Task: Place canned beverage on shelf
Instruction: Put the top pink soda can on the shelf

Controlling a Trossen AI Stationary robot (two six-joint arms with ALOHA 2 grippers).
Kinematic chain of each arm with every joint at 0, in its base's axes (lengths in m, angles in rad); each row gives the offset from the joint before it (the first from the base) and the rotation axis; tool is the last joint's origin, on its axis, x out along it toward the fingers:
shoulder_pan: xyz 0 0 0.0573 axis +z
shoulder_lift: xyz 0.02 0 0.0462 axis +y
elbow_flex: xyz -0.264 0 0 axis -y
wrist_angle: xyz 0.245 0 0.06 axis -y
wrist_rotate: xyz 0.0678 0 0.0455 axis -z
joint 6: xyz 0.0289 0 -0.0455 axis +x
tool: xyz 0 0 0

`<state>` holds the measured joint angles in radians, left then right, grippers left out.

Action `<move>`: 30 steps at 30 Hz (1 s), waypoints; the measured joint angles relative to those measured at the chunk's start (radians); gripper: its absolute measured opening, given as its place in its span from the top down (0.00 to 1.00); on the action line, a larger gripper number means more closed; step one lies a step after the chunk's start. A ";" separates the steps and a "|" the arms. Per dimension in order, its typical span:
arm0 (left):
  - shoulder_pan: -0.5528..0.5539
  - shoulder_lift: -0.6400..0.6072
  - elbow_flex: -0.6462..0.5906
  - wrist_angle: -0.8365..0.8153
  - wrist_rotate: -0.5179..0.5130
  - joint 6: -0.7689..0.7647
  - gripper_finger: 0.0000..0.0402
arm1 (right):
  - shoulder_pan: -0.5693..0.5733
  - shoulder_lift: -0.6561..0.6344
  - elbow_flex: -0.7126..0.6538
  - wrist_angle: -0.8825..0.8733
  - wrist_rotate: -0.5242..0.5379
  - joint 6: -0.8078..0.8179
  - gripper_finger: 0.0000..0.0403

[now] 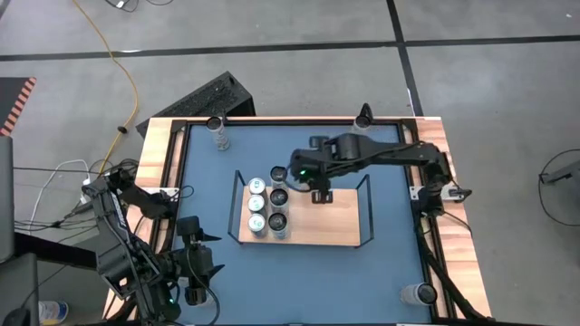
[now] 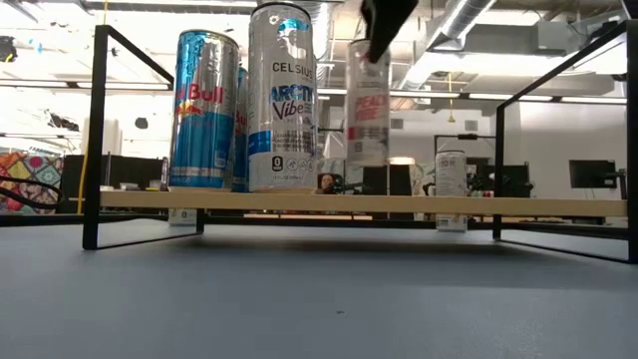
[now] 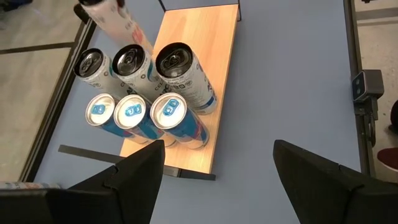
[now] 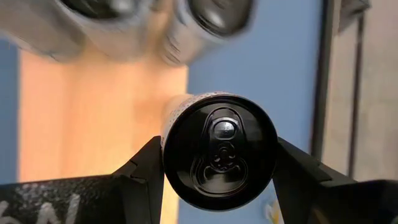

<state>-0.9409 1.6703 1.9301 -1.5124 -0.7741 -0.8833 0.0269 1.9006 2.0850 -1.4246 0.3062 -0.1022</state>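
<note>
The shelf [image 1: 340, 222], a light-wood board in a black wire frame, stands mid-table. Several cans [image 1: 267, 206] stand upright on the board's left part; the left wrist view shows them in two rows [image 3: 140, 87]. My right gripper [image 1: 319, 192] is over the board just right of them, shut on a white can with pink lettering [image 2: 367, 105]. That can's black top [image 4: 219, 158] fills the right wrist view. My left gripper [image 3: 217, 180] waits open off the shelf, by the table's near left corner [image 1: 195, 267]. My right gripper pinches the white can's upper wall, just under the top rim [image 4: 169, 155], between its two fingers, one on each side. The fingers [image 2: 384, 25] come from above, slanting down. The can hangs below them almost upright, its bottom clear of the board [image 2: 399, 204].
The right half of the board [image 1: 344, 231] is bare wood. Raised wire end rails [image 1: 367, 208] close both ends of the shelf. One loose can [image 1: 217, 134] stands by the far left corner of the blue tabletop, another [image 1: 419, 294] by the near right corner.
</note>
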 joint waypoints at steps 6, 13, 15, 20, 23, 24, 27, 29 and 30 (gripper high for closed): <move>-0.002 0.000 0.000 0.000 0.000 0.002 0.29 | -0.002 0.022 -0.001 0.009 -0.045 -0.007 0.47; -0.002 0.000 0.000 0.001 0.000 0.021 0.29 | -0.025 -0.009 -0.061 0.105 -0.120 -0.042 0.48; -0.002 0.000 0.000 0.001 0.000 0.011 0.29 | -0.035 -0.019 -0.077 0.103 -0.128 -0.053 0.47; -0.002 0.000 0.000 0.002 0.000 0.008 0.29 | -0.053 -0.037 -0.131 0.127 -0.149 -0.052 0.47; -0.002 0.000 0.000 0.002 0.000 0.007 0.29 | -0.053 -0.059 -0.194 0.192 -0.139 -0.061 0.47; -0.002 0.000 0.000 0.003 0.000 0.008 0.29 | -0.052 -0.072 -0.217 0.202 -0.138 -0.064 0.47; -0.002 0.000 0.000 0.003 0.000 0.009 0.29 | -0.050 -0.095 -0.263 0.241 -0.133 -0.073 0.47; -0.002 0.001 0.000 0.003 -0.002 0.019 0.29 | -0.051 -0.106 -0.280 0.271 -0.147 -0.071 0.47; -0.002 0.001 0.000 0.003 -0.008 0.023 0.29 | -0.051 -0.107 -0.280 0.277 -0.146 -0.072 0.47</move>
<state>-0.9428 1.6709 1.9301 -1.5098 -0.7821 -0.8606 -0.0242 1.7937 1.8049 -1.1473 0.1599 -0.1741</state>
